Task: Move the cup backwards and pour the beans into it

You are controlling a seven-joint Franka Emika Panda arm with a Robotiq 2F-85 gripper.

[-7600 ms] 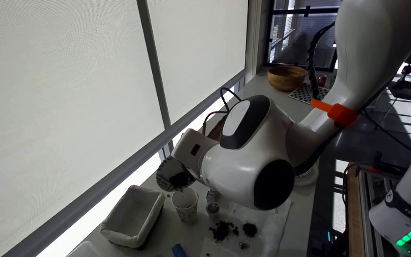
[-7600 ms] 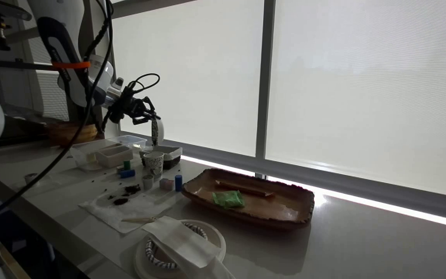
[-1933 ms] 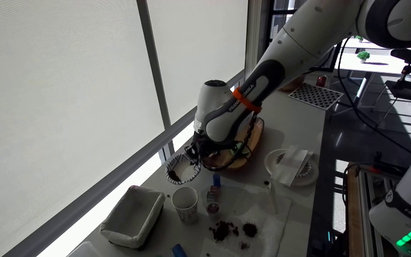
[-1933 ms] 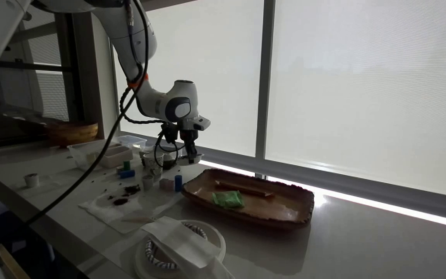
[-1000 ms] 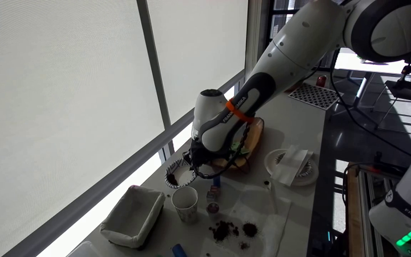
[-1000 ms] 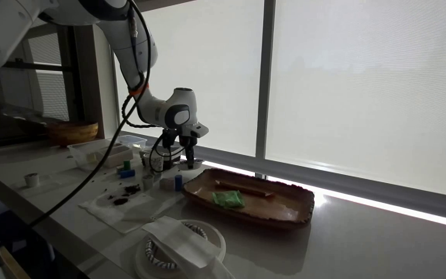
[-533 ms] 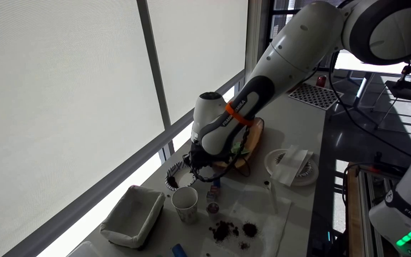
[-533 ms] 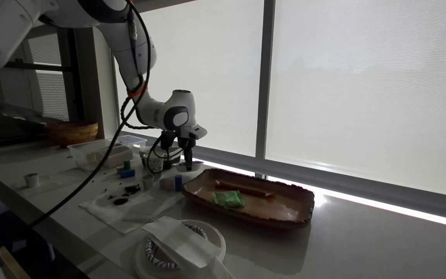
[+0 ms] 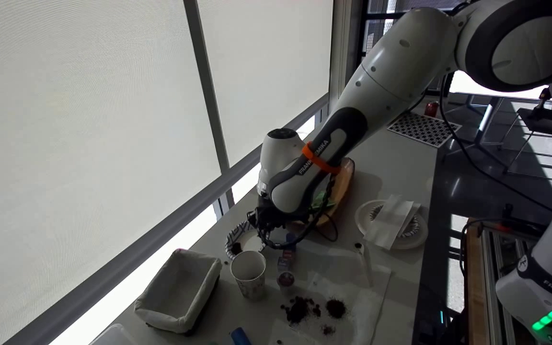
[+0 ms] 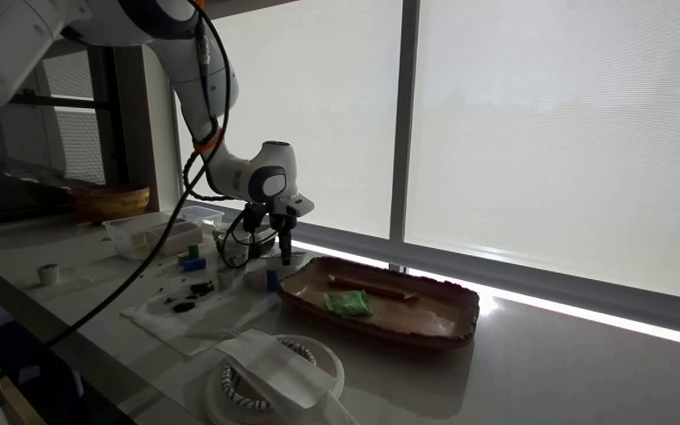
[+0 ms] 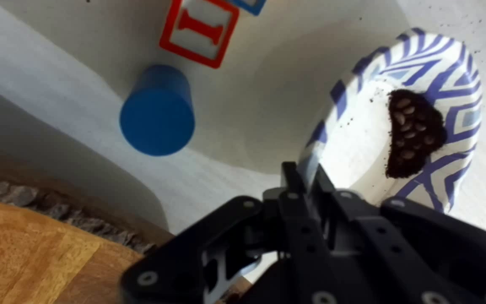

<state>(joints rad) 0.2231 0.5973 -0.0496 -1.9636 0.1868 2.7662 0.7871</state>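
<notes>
A white paper cup with a dark print, the cup [image 9: 251, 287], stands upright on the table, just in front of the patterned bowl [image 9: 234, 235] in an exterior view. Cables partly cover it in the other-angled picture. The wrist view shows the bowl's blue-and-white wall [image 11: 458, 97] and, inside, a dark heap topped with beans [image 11: 409, 131]. My gripper [image 11: 306, 171] straddles the bowl's near rim, its fingers narrowly parted around it. Whether the bowl fully touches the table I cannot tell. More dark bits lie in heaps [image 9: 298, 310] on the paper sheet.
Beside the cup are a cloth-lined rectangular basket [image 9: 175, 287] and a small pot [image 9: 285, 282]. Close to the gripper stand a blue cylinder [image 11: 157, 118] and a lettered block [image 11: 201, 27]. A wooden tray [image 10: 434, 327] and a plate [image 10: 331, 363] under napkins lie nearby.
Several seconds ago the bowl was tipped over the cup; now it is turned back nearly level behind it. Over the last second my arm and the bowl have sunk lower. The cup stays put.
</notes>
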